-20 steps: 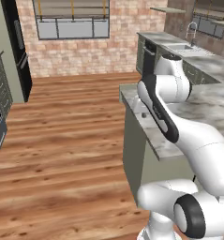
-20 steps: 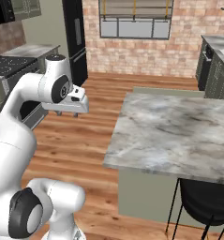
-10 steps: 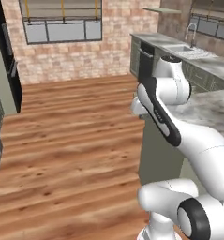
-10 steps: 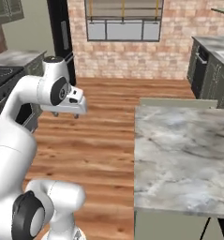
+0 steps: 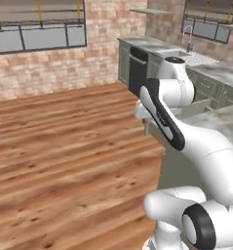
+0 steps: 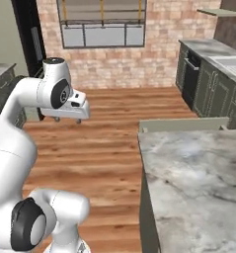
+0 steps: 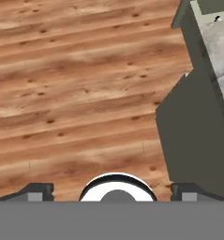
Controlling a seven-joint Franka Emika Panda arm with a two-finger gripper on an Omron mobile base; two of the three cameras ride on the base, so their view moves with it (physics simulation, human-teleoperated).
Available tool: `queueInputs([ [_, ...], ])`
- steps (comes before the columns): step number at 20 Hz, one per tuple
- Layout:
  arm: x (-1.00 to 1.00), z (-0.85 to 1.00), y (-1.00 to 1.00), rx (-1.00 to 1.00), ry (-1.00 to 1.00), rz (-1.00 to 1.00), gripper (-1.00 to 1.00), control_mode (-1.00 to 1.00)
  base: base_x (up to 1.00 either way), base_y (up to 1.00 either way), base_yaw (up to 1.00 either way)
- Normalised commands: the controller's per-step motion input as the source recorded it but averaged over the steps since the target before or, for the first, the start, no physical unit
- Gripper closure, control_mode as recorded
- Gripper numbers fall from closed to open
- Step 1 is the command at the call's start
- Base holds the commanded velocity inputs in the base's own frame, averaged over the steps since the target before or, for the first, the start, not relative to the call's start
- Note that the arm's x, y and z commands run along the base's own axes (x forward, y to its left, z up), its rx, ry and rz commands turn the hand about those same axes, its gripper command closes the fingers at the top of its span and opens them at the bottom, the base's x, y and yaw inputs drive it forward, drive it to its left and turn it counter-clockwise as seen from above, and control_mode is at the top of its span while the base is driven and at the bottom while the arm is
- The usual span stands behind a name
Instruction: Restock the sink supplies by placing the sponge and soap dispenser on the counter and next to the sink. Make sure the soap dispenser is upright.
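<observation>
My gripper [image 6: 67,120] hangs open and empty over the wooden floor, left of the island. In the hand view its two dark fingertips [image 7: 38,190] stand far apart with my round white base and floor planks between them. The sink [image 5: 186,54] with its tall chrome faucet [image 5: 187,36] is set in the marble counter [image 5: 220,71] at the far right, well beyond the gripper [image 5: 146,122]. The same counter [image 6: 208,47] and sink [image 6: 233,62] lie at the upper right of the right base view. The sponge and the soap dispenser are out of view.
The freestanding marble island [image 6: 198,188] fills the lower right, and its dark side panel [image 7: 193,140] is close on the right of the hand. A brick wall with a window [image 6: 102,29] is behind. Sage-green cabinets with a dark dishwasher front [image 5: 137,73] stand under the counter.
The whole scene has slid left in both base views, so the base has turned right. The counter with the sink now shows more. The gripper's fingers look about as far apart as before.
</observation>
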Motion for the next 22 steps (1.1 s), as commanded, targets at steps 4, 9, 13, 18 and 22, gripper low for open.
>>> queueInputs([
  [4,0.0,0.0,0.0,0.0,0.0,0.0,-1.0,1.0,0.62,0.58,-0.39],
  [9,0.0,0.0,0.0,0.0,0.0,0.0,-1.0,1.0,0.67,0.75,-0.33],
  [13,0.0,0.0,0.0,0.0,0.0,0.0,-1.0,1.0,0.57,0.65,-0.35],
  [18,0.0,0.0,0.0,0.0,0.0,0.0,-1.0,1.0,0.83,0.47,-0.32],
  [22,0.0,0.0,0.0,0.0,0.0,0.0,-1.0,1.0,0.8,0.46,-0.35],
])
